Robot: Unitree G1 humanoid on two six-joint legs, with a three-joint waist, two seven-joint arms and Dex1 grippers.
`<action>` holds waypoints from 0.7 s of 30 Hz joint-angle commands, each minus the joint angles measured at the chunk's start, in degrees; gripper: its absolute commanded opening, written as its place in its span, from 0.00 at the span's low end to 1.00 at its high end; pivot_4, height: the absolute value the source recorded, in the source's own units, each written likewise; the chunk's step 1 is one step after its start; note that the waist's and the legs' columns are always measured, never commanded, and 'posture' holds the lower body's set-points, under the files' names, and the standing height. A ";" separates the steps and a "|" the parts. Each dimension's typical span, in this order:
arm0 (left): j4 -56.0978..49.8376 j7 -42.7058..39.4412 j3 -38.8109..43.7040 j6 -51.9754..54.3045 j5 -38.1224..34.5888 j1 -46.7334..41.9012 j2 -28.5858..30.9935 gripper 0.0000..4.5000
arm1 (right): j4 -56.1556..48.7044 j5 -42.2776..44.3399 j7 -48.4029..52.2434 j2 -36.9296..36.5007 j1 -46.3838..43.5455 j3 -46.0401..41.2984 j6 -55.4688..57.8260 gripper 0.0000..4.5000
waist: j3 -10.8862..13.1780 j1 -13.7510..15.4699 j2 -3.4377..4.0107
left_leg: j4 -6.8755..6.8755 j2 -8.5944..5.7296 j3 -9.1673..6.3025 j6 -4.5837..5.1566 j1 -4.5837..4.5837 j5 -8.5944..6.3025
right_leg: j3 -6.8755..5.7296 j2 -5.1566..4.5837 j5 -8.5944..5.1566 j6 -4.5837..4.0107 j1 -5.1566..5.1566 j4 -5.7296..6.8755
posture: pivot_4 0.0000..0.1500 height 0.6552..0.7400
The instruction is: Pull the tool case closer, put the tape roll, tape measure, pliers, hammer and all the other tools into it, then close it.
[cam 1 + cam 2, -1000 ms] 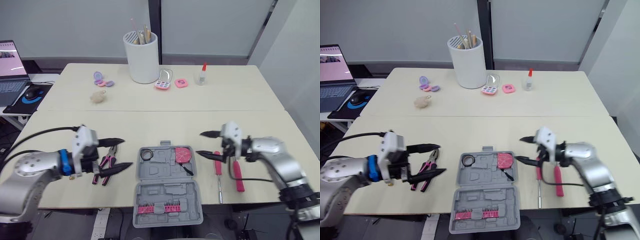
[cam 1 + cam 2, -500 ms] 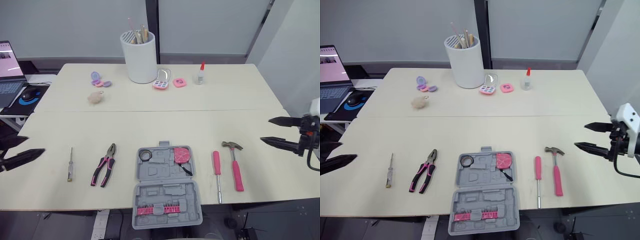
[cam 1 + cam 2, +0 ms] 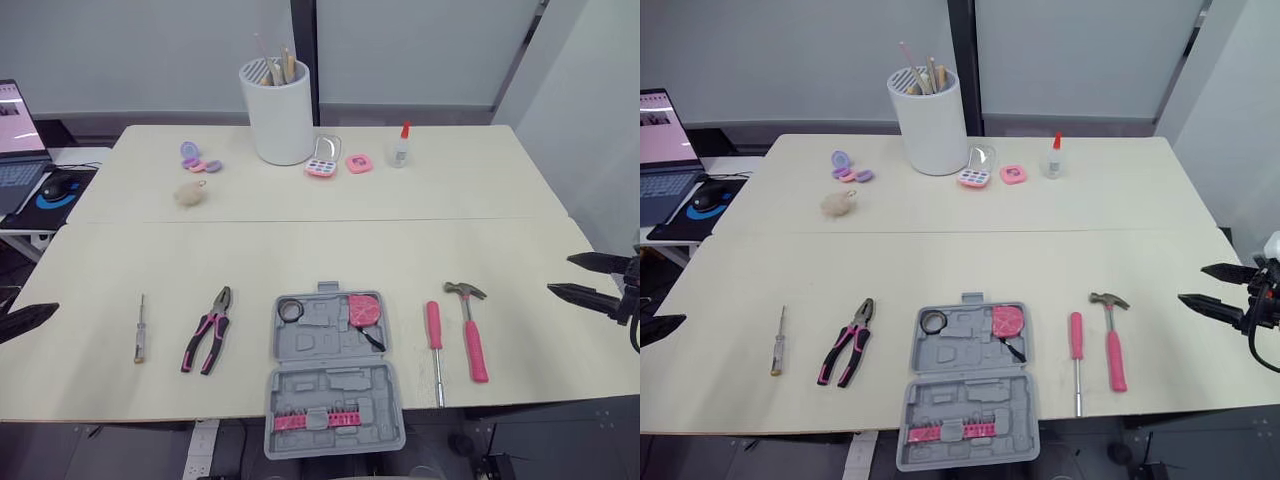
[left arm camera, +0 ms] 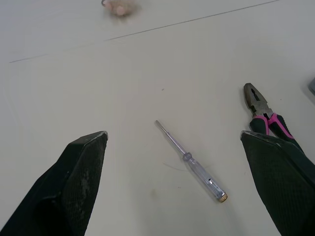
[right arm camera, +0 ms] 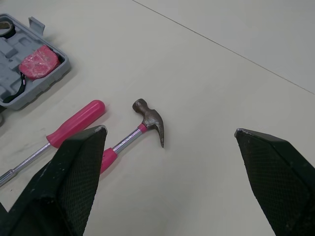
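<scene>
The grey tool case (image 3: 332, 385) lies open at the table's front edge. Its far half holds the black tape roll (image 3: 291, 310) and the pink tape measure (image 3: 364, 309). A pink bit strip sits in the near half. Left of the case lie the pink-handled pliers (image 3: 207, 331) and a small clear screwdriver (image 3: 139, 329). To its right are a pink-handled screwdriver (image 3: 434, 338) and the hammer (image 3: 468, 328). My left gripper (image 3: 15, 310) hangs open at the far left edge, facing the small screwdriver (image 4: 192, 162). At the far right my right gripper (image 3: 558, 274) is open, empty, beyond the hammer (image 5: 147, 120).
On the far half of the table stand a white pot (image 3: 281, 112) of sticks, a glue bottle (image 3: 401, 148), pink compacts (image 3: 325, 165), a purple trinket (image 3: 192, 156) and a fluffy ball (image 3: 189, 193). A laptop (image 3: 15, 130) and mouse (image 3: 55, 187) sit on a side desk at left.
Both arms have drawn back from beside the case out to the table's left and right edges, still open and empty. The tools and case have not moved.
</scene>
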 commanded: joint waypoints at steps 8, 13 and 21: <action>-1.44 0.54 -0.26 0.08 0.44 -0.61 0.57 1.00 | -3.36 0.01 0.19 -0.39 0.71 0.23 0.20 0.98 | 0.00 0.05 0.00 | 0.01 0.00 -0.02 0.00 -0.01 0.00 | -0.01 0.02 0.00 0.01 -0.01 0.02 | 1.00 1.00; -2.24 0.80 0.17 0.54 0.35 -0.03 0.44 1.00 | -2.86 -0.38 0.24 -0.44 0.25 0.65 -0.31 0.98 | 0.00 0.06 0.00 | 0.02 0.00 -0.02 0.00 -0.01 0.00 | -0.01 0.02 0.00 0.00 -0.01 0.02 | 1.00 1.00; -8.35 3.51 4.23 0.86 -0.78 4.30 -1.90 1.00 | -7.66 -0.22 0.60 0.46 -4.64 5.70 0.24 0.98 | 0.00 -0.20 0.00 | 0.03 0.02 -0.01 0.00 -0.01 0.00 | 0.00 0.03 0.00 0.00 -0.02 0.04 | 1.00 1.00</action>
